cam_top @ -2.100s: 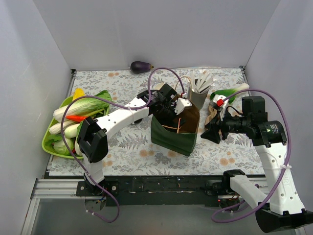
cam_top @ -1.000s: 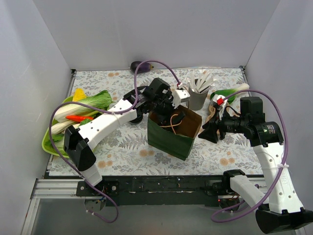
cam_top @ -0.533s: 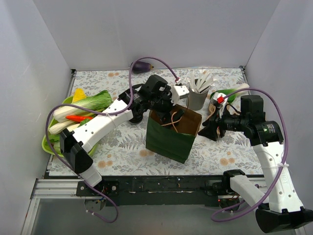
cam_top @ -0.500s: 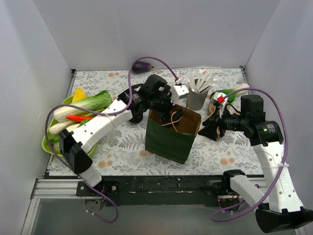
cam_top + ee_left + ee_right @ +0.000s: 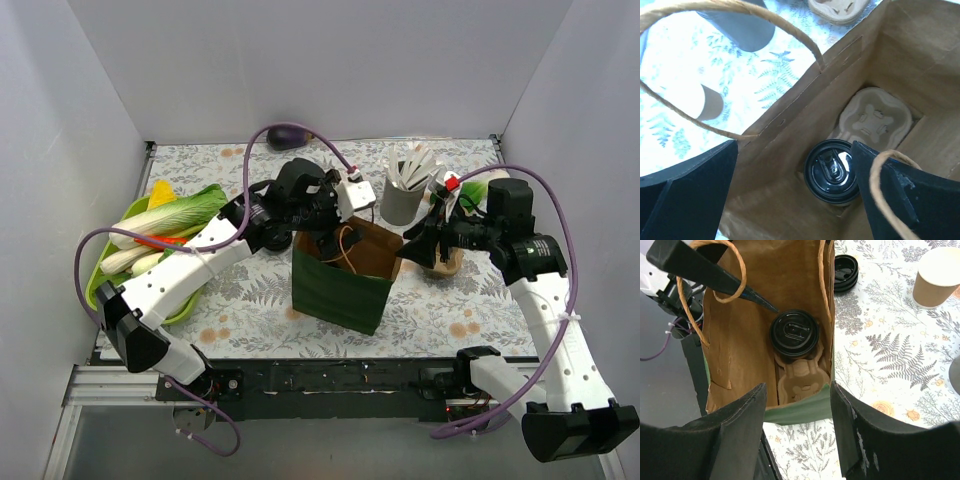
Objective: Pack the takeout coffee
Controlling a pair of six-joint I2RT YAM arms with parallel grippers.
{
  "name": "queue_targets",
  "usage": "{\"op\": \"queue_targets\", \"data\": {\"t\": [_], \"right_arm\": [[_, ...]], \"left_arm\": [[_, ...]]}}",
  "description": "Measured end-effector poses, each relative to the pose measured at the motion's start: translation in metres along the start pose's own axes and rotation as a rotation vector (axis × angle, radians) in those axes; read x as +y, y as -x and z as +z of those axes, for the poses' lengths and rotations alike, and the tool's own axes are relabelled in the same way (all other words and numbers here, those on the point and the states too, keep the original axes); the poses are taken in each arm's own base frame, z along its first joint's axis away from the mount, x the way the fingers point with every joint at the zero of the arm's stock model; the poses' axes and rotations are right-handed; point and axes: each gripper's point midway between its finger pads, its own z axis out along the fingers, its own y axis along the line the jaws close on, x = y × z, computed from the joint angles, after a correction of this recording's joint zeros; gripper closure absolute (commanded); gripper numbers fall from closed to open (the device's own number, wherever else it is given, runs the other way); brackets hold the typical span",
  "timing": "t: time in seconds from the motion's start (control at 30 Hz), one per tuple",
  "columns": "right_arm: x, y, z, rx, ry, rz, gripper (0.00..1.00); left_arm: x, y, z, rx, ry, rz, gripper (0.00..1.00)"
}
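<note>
The left gripper (image 5: 335, 228) hangs over the mouth of the green bag (image 5: 335, 290), pointing down inside, jaws spread wide and empty. The right gripper (image 5: 425, 245) hovers just right of the bag, jaws partly apart, holding nothing. The takeout coffee (image 5: 794, 333) stands upright on the bag's floor.

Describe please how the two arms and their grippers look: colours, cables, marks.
The left arm and right arm have white links with black joints. A purple cable loops along each one. The left gripper and right gripper have black, wedge-shaped fingers. A small red part sits by the right wrist.
</note>
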Motion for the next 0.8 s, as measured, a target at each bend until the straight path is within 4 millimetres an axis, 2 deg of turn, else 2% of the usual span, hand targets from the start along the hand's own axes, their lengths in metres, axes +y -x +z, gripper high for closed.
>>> {"op": "queue_targets", "data": {"t": [0.27,0.43,0.6,0.8], "right_arm": [[-0.002,0.004,0.006,-0.016,0.034,0.014,0.39],[-0.003,0.000,0.009,-0.018,0.044,0.028,0.39],[-0.003,0.001,0.009,-0.026,0.043,0.023,0.39],[-0.003,-0.008,0.011,-0.023,0.046,0.034,0.39]], "left_arm": [[0.015,0.005,0.003,-0.012,0.081,0.168,0.02],[0.021,0.003,0.003,-0.003,0.118,0.318,0.02],[0.026,0.008,-0.006,-0.011,0.154,0.504,0.02],[0.031,0.026,-0.025,-0.053,0.199,0.723,0.02]]}}
